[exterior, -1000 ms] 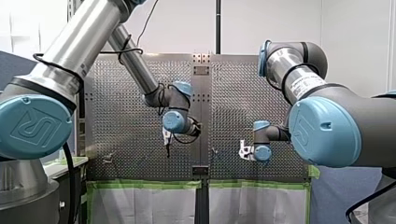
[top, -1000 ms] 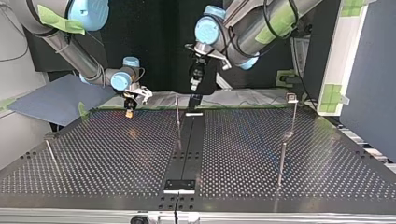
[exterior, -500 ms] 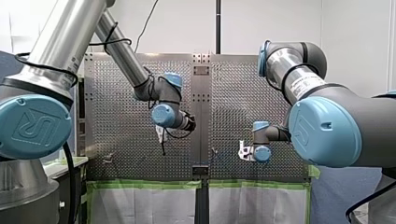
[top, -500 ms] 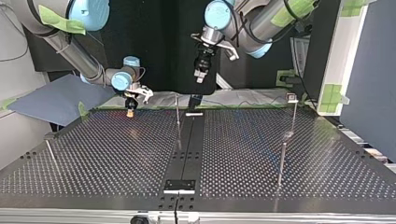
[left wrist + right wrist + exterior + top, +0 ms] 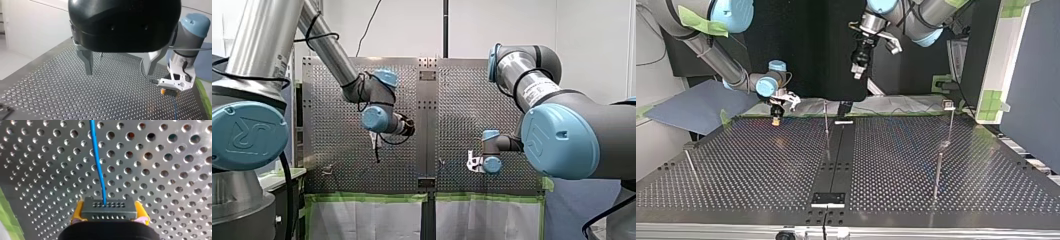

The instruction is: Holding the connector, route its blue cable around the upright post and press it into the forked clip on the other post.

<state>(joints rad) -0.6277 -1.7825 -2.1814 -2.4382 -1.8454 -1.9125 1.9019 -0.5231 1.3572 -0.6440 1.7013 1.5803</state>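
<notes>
My right gripper (image 5: 109,213) is shut on a dark grey connector (image 5: 109,208), its yellow pads (image 5: 77,212) on both sides. The blue cable (image 5: 98,165) leaves the connector and runs ahead over the perforated table. In the top view this gripper (image 5: 776,119) hangs just above the table's far edge, left of a thin upright post (image 5: 826,126). A post with a clip head (image 5: 949,105) stands at the far right. My left gripper (image 5: 857,70) is open and empty, high above the table. From its wrist view its metal fingers (image 5: 88,62) stand wide apart, with the connector (image 5: 172,92) beyond them.
Two more thin posts stand on the table, one at the top view's near right (image 5: 937,171) and one leaning at the near left (image 5: 691,164). A black strip (image 5: 836,160) runs down the table's middle. A blue sheet (image 5: 696,105) lies beyond the far left corner.
My left arm has lifted its open gripper higher and carried it toward the top view's right. My right arm and the connector have stayed put.
</notes>
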